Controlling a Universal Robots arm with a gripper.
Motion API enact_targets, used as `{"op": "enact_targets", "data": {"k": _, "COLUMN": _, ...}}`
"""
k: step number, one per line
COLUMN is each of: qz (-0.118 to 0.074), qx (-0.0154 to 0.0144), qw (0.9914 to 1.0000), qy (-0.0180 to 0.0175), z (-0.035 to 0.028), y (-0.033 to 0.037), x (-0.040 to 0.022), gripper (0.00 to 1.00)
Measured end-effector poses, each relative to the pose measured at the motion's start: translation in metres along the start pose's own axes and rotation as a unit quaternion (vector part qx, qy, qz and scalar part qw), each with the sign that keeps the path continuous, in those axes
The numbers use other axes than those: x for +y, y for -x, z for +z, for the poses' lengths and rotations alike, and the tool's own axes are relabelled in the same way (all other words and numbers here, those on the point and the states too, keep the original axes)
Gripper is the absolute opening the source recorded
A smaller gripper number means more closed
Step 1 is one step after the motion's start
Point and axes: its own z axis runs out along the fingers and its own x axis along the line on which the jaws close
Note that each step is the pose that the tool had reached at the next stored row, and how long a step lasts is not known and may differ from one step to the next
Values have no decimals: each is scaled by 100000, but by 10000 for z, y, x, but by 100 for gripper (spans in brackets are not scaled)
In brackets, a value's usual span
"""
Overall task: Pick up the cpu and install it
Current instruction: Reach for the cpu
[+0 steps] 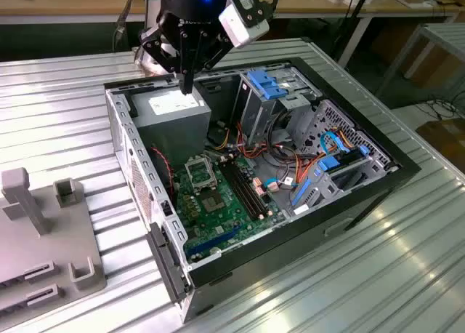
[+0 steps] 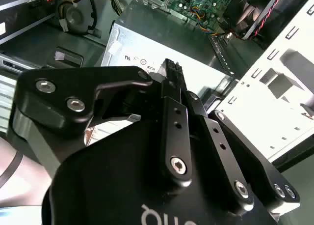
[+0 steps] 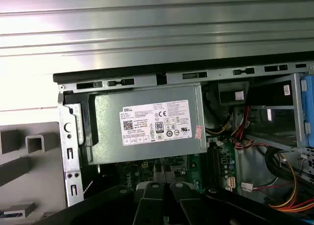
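Gripper (image 1: 187,88): black, jaws pressed together, hung just above the grey power supply (image 1: 174,113). This was at the 11 o'clock corner of the open computer case (image 1: 142,174) in the exterior view.
Cpu: its place could not be told.
Socket frame (image 1: 197,174): silver, on the green motherboard (image 1: 218,217), at 5 o'clock from the power supply.
Grey fixture (image 1: 43,253): stood on the ribbed metal table (image 1: 58,107), at 8 o'clock from the case and apart from it.

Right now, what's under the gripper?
The power supply, a grey box with a white label, inside the open case. The gripper covers part of its top.
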Motion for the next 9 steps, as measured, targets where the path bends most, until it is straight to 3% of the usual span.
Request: {"op": "enact_targets", "data": {"k": 9, "qz": 9, "qx": 2, "qw": 100000, "qy": -3, "z": -1, "y": -8, "x": 0, "gripper": 11}}
